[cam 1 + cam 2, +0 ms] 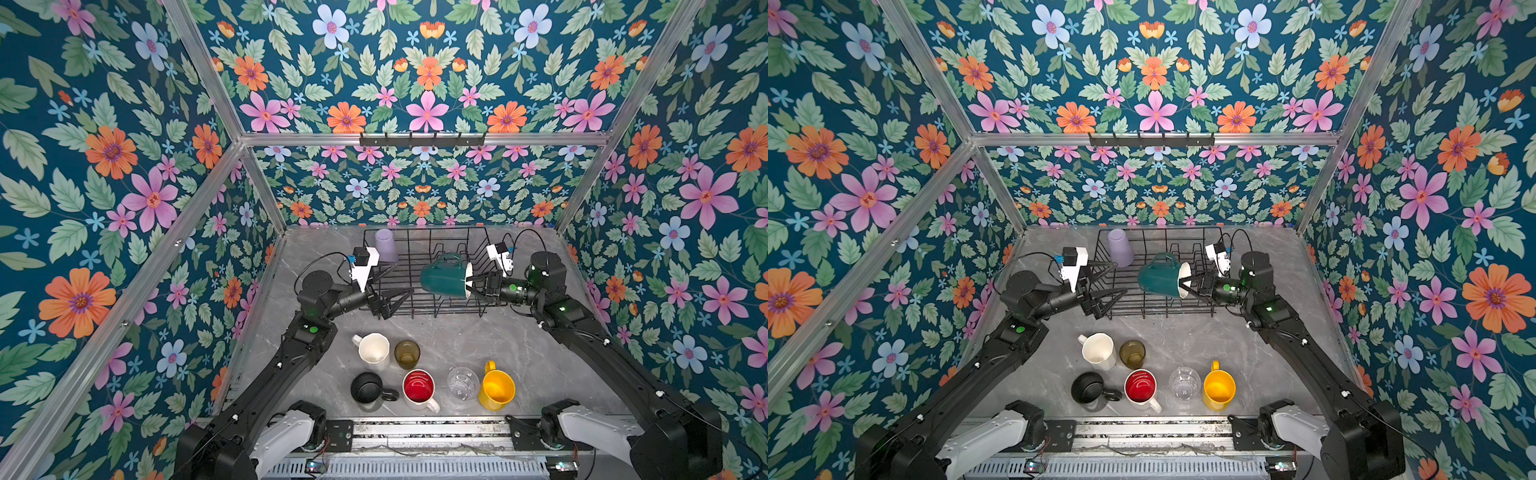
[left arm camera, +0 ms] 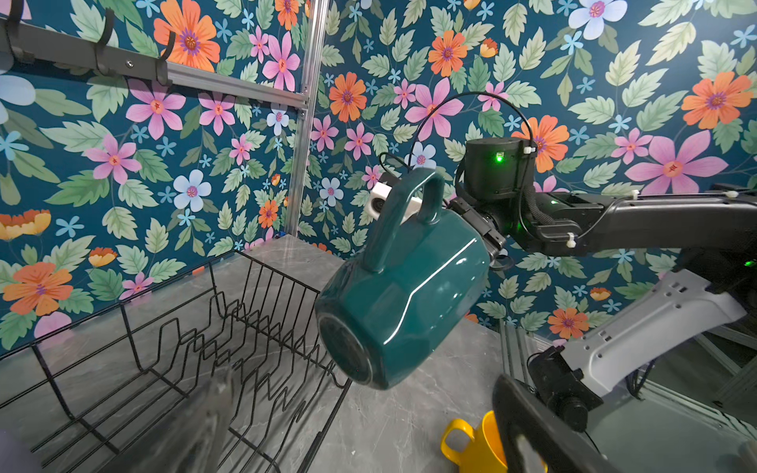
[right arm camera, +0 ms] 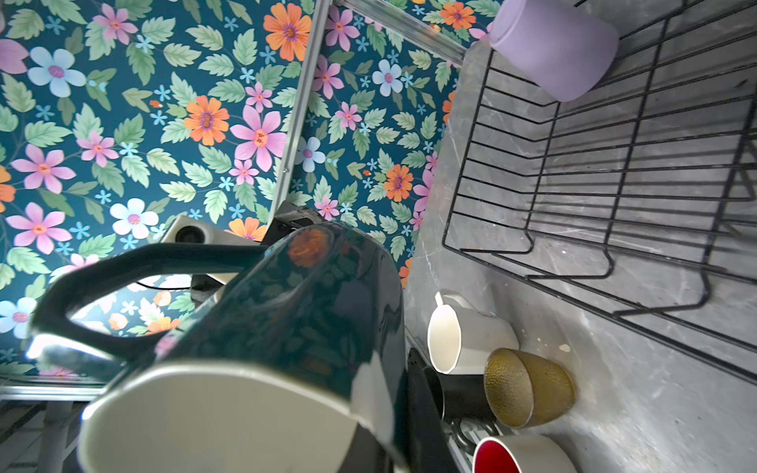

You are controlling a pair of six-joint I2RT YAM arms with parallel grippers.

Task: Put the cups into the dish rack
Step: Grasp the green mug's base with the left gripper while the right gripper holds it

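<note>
Marble top: right tool clamps teal mug rim; left tool spread, empty.

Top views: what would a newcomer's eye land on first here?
The teal mug, tipped sideways and pinched by its rim in the right end effector, above the dish rack. Then the lilac tumbler inverted in the rack's far left corner, and the loud floral walls all round.
</note>
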